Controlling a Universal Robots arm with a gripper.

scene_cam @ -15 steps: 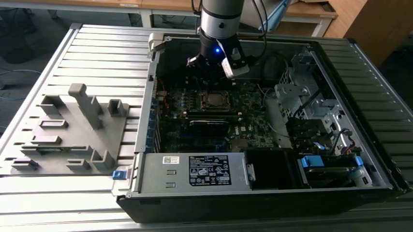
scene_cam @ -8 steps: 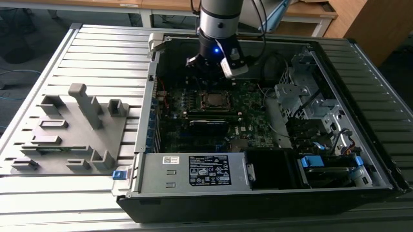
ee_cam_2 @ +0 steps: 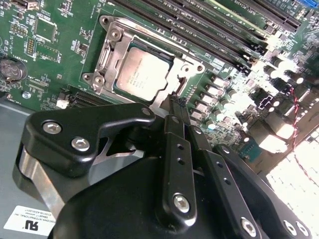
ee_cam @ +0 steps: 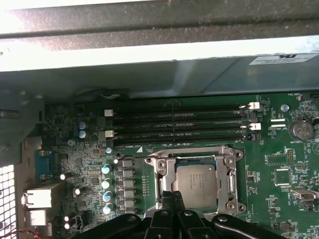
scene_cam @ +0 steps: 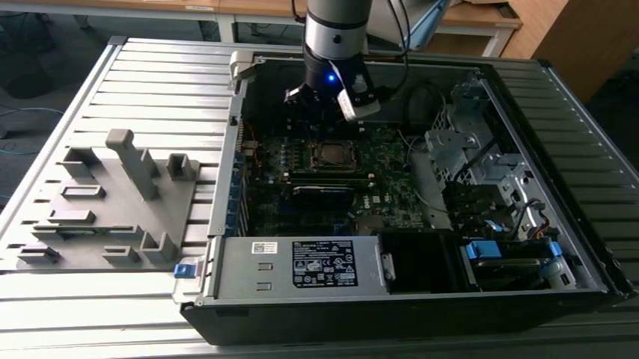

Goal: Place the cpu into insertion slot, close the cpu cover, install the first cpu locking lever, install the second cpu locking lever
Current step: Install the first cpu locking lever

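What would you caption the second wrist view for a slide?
The pincer hangs at the edge of the cpu cover, which frames the seated cpu.

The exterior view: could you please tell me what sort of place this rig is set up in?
Most likely a robotics lab or workshop: an opened computer case lies on a slatted metal table, a grey moulded fixture sits beside it, and wooden desks stand behind.
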